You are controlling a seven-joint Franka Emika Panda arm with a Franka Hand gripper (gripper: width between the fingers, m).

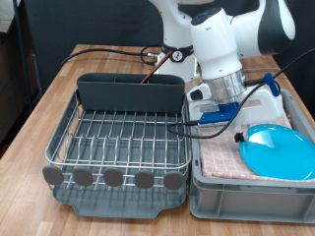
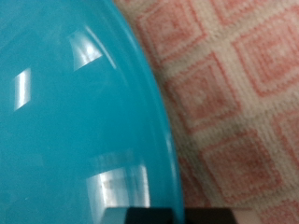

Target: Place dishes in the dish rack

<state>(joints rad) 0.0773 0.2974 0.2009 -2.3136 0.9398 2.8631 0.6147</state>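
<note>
The blue plate [image 1: 279, 151] lies on the pink checked cloth [image 1: 219, 157] in the tub [image 1: 236, 192] at lower right, beside the bare dish rack [image 1: 118, 138]. The claw [image 1: 239, 135] hangs at its edge; it is shut, likely on the rim.

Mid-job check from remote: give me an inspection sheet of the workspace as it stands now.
Surface: wooden table, holding rack and tub.
Job's things: blue plate lies on the pink checked cloth in the grey tub; dish rack holds no dishes; mug and spoon not seen.
Clutter: nothing seen.
Claw: fingertips in view, low over the tub beside the plate; the wrist view shows the plate's rim close up.
Cables: black cables behind the rack, another at the wrist.
Surroundings: dark backdrop.
</note>
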